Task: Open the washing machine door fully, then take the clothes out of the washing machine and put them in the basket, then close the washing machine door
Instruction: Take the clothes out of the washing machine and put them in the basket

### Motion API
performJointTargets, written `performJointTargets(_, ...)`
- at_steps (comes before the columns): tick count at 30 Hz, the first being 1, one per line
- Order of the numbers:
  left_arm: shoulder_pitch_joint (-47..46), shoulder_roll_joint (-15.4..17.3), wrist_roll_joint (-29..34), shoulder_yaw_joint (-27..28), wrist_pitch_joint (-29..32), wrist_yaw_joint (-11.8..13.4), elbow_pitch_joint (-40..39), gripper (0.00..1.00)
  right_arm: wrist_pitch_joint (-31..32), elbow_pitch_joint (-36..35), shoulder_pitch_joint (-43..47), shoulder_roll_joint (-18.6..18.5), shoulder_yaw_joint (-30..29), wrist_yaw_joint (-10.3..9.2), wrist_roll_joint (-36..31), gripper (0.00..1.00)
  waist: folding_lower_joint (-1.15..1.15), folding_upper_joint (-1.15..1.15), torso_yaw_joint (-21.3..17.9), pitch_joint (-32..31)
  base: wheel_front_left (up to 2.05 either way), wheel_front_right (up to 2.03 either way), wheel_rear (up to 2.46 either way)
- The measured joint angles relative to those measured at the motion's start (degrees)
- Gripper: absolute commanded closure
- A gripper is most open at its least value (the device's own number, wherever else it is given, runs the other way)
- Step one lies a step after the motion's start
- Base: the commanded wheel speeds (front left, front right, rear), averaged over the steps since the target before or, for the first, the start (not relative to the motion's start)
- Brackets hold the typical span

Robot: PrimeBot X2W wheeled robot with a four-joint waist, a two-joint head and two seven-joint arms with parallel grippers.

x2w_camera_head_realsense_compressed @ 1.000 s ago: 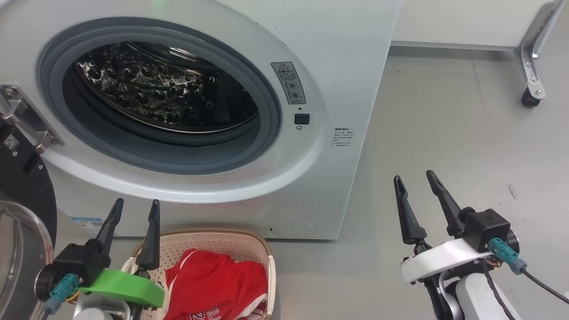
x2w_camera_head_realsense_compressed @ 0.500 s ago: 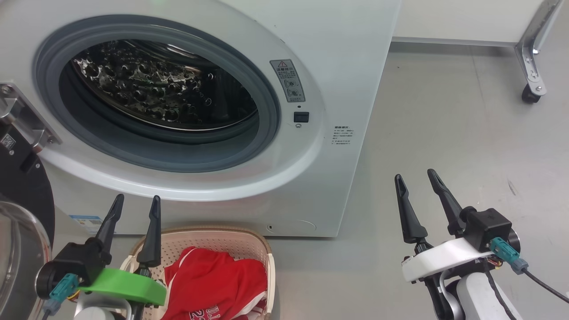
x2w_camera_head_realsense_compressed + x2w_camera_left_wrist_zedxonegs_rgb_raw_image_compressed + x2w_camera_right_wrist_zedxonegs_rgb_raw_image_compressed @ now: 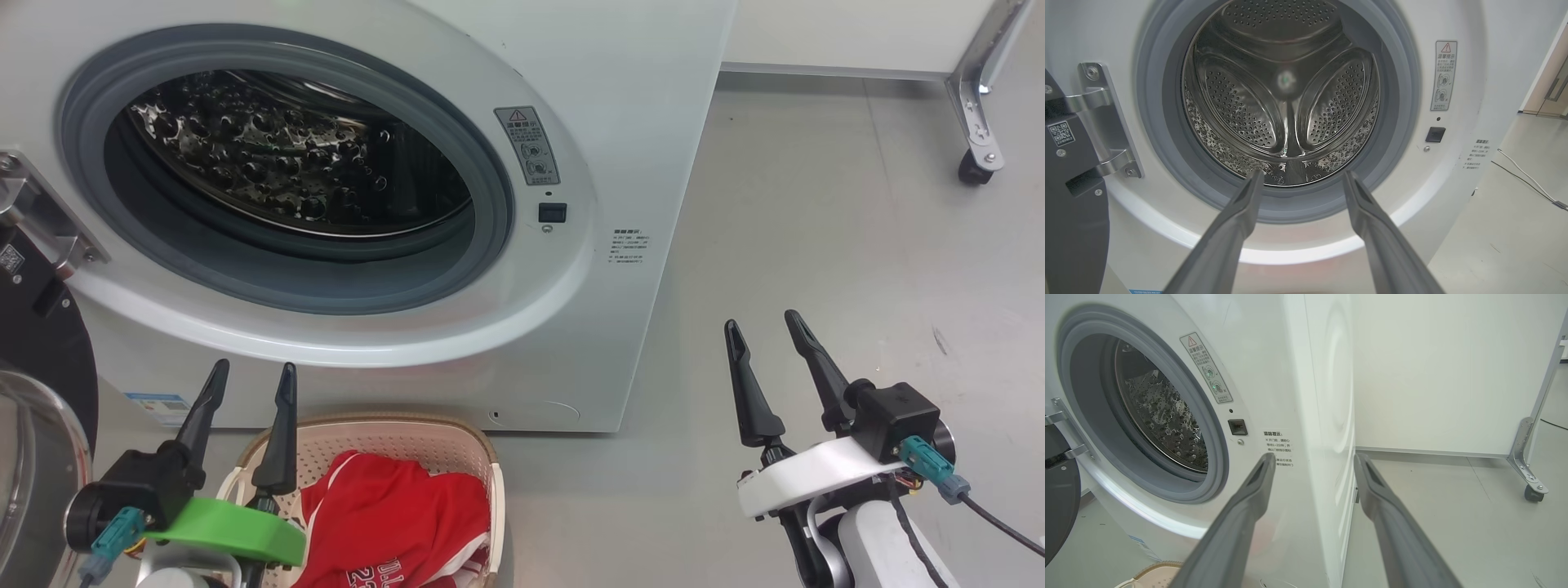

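The bright red sports clothes (image 3: 384,514) lie in the small cream perforated plastic basket (image 3: 392,426) at the foot of the big white front-loading washing machine (image 3: 653,122), its steel drum (image 3: 1286,102) apparently empty. The left claw (image 3: 253,367) and right claw (image 3: 759,320) hang released, holding nothing. The round black-rimmed glass door (image 3: 37,351), swung out at the left, could strike the basket or left claw on its closing swing.

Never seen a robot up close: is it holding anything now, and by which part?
Nothing is held. The left gripper and right gripper both have jaws apart and empty; the clothes lie in the basket.
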Motion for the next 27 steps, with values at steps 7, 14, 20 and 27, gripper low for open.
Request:
performJointTargets(7, 0.0, 0.0, 0.0, 0.2, 0.0, 0.0, -0.4, 0.00, 0.0, 0.0, 0.0, 0.0, 0.0, 0.00, 0.0, 0.00, 0.00, 0.00, -0.1, 0.2, 0.00, 0.00, 0.00)
performJointTargets(14, 0.0, 0.0, 0.0, 0.1, 0.0, 0.0, -0.7, 0.00, 0.0, 0.0, 0.0, 0.0, 0.1, 0.00, 0.0, 0.00, 0.00, 0.00, -0.1, 0.3, 0.00, 0.00, 0.00)
performJointTargets(20, 0.0, -0.1, 0.0, -0.3, 0.0, 0.0, -0.7, 0.00, 0.0, 0.0, 0.0, 0.0, 0.1, 0.00, 0.0, 0.00, 0.00, 0.00, -0.1, 0.0, 0.00, 0.00, 0.00)
performJointTargets(27, 0.5, -0.2, -0.2, -0.4, 0.0, 0.0, -0.2, 0.00, 0.0, 0.3, 0.0, 0.0, 0.4, 0.00, 0.0, 0.00, 0.00, 0.00, 0.0, -0.3, -0.11, 0.11, 0.00)
